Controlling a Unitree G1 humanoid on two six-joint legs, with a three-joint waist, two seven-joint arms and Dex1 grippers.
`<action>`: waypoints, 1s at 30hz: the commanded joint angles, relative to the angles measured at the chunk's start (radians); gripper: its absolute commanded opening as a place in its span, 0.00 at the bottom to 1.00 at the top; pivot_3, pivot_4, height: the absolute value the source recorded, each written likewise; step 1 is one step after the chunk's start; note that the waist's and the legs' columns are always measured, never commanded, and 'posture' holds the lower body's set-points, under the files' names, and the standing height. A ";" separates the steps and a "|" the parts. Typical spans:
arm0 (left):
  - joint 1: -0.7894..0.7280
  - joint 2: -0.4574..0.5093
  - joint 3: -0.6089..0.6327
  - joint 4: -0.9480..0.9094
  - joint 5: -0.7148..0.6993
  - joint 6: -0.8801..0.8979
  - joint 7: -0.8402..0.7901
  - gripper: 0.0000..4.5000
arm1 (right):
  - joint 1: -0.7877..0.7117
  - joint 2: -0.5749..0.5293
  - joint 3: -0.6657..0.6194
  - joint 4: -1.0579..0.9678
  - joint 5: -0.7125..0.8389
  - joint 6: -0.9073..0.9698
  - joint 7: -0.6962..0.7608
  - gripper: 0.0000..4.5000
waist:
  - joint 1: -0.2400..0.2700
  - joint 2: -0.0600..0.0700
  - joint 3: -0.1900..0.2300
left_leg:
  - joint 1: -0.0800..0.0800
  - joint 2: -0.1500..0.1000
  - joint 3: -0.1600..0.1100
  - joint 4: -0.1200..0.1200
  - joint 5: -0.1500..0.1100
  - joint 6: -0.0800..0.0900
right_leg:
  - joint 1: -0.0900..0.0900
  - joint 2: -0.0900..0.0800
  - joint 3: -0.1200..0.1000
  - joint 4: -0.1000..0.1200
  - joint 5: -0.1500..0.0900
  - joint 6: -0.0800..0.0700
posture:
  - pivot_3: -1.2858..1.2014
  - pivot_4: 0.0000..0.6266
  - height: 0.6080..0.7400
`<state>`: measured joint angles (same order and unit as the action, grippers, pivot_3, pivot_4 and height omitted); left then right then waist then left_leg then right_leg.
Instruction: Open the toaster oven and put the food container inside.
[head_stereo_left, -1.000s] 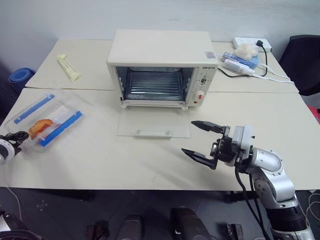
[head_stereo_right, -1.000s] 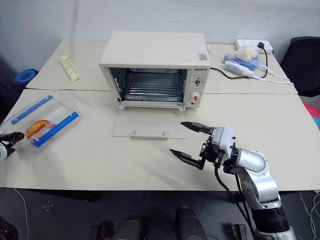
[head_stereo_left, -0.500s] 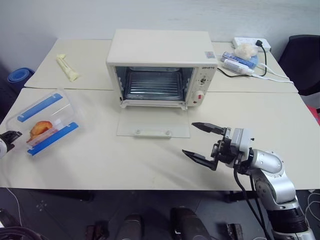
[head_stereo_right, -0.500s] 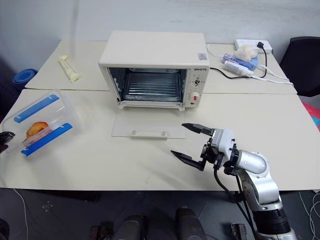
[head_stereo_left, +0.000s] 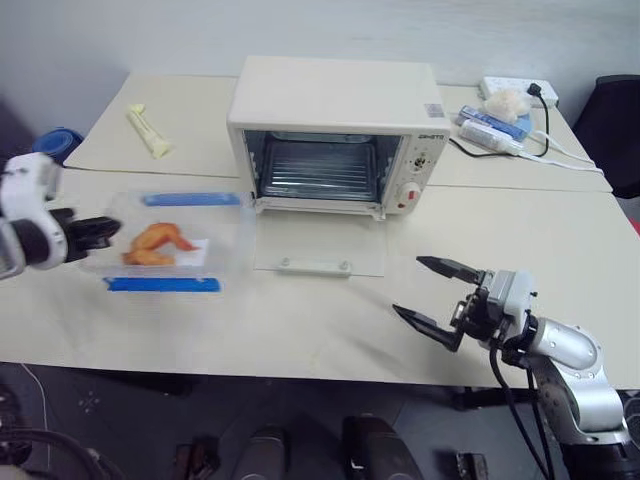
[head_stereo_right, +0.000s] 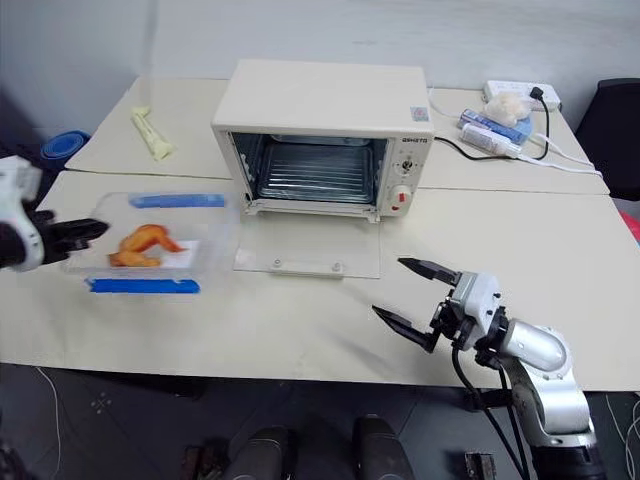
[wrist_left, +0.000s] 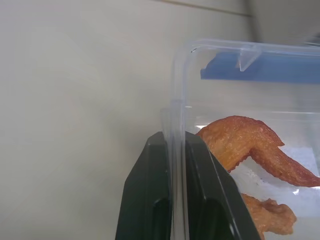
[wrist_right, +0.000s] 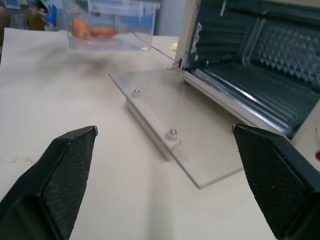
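Note:
The cream-white toaster oven (head_stereo_left: 335, 105) stands at the table's middle back. Its glass door (head_stereo_left: 320, 250) lies open flat on the table, and the wire rack (wrist_right: 260, 65) shows inside. The food container (head_stereo_left: 170, 240), clear with blue strips and orange food, hangs above the table left of the door. My left gripper (wrist_left: 173, 137) is shut on the container's clear end wall, with the orange food (wrist_left: 250, 150) just past the fingers. My right gripper (head_stereo_left: 410, 287) stands open near the table's front right, nothing between its fingers, pointing at the door.
A pale wrapped bar (head_stereo_left: 150, 132) lies at the back left. A power strip, tubes and cables (head_stereo_left: 500, 110) sit at the back right, beside a black chair (head_stereo_left: 622, 130). A blue object (head_stereo_left: 55, 140) lies beyond the table's left edge.
My left gripper shut on the container's end, lifted it off the table and carried it right toward the oven door, turning it. The right gripper drifted slightly right and stayed open.

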<state>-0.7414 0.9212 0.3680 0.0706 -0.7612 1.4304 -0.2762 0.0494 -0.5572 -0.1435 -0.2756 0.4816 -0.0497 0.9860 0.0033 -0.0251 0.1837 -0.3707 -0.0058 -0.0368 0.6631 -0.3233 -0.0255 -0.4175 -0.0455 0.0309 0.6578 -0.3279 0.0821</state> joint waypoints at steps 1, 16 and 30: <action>-0.113 -0.079 -0.034 -0.047 0.022 0.042 0.052 0.00 | 0.033 -0.003 -0.044 -0.067 -0.001 -0.025 -0.036 1.00 | -0.004 0.000 0.000 | 0.000 0.000 0.000 0.001 0.000 0.000 | 0.000 0.000 0.000 0.001 0.000 0.000 | 0.52 0.24 1.00; -0.220 -0.476 -0.074 -0.065 0.226 -0.005 0.254 0.00 | 0.140 0.059 -0.024 -0.197 -0.039 -0.037 -0.179 1.00 | -0.010 0.000 0.000 | 0.000 0.001 0.004 0.002 0.001 -0.002 | -0.002 0.002 0.003 0.003 0.001 0.001 | 0.52 0.24 1.00; -0.215 -0.580 -0.049 -0.068 0.293 -0.086 0.256 0.66 | 0.127 0.085 -0.011 -0.185 -0.062 -0.055 -0.221 1.00 | -0.003 0.000 0.000 | 0.001 0.000 0.004 0.003 0.002 -0.003 | -0.001 0.002 0.003 0.003 0.001 0.001 | 0.52 0.24 1.00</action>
<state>-0.9381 0.3429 0.2989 0.0438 -0.4712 1.3723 -0.0147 0.1804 -0.4776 -0.1526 -0.4312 0.4128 -0.0862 0.7727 0.0001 -0.0251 0.1837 -0.3697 -0.0054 -0.0327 0.6660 -0.3216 -0.0281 -0.4187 -0.0434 0.0344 0.6607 -0.3272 0.0833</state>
